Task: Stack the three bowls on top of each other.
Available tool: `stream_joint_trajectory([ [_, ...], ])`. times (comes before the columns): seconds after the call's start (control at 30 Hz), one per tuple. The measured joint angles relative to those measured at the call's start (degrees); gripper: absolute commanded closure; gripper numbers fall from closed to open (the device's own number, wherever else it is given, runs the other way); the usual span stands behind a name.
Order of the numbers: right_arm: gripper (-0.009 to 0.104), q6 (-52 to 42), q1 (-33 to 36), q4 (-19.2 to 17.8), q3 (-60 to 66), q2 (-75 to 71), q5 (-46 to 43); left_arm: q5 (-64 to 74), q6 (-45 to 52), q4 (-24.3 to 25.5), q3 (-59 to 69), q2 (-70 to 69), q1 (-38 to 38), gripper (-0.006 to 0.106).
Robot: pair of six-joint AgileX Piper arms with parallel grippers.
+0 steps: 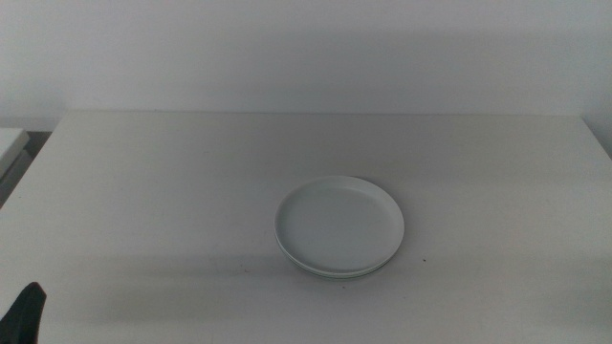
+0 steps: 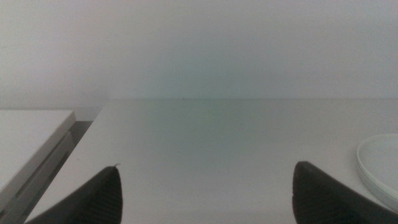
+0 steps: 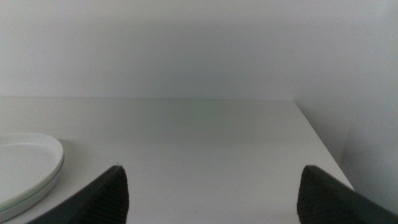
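On the table (image 1: 143,191), the bowls (image 1: 339,226) sat stacked, white uppermost. Both grippers, left (image 2: 205,193) and right (image 3: 211,193), waited apart from them, jaws spread wide.

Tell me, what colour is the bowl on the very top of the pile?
White. The top bowl shows best in the middle view.

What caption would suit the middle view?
Stacked bowls, white on top, on the table; left gripper waits at the bottom corner.
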Motion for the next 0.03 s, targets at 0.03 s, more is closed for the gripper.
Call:
stream_joint_trajectory([
  [0.03, 0.013, 0.00, 0.00, 0.00, 0.00, 0.00, 0.00, -0.09, 0.00, 0.00, 0.00, 0.00, 0.00, 0.007],
])
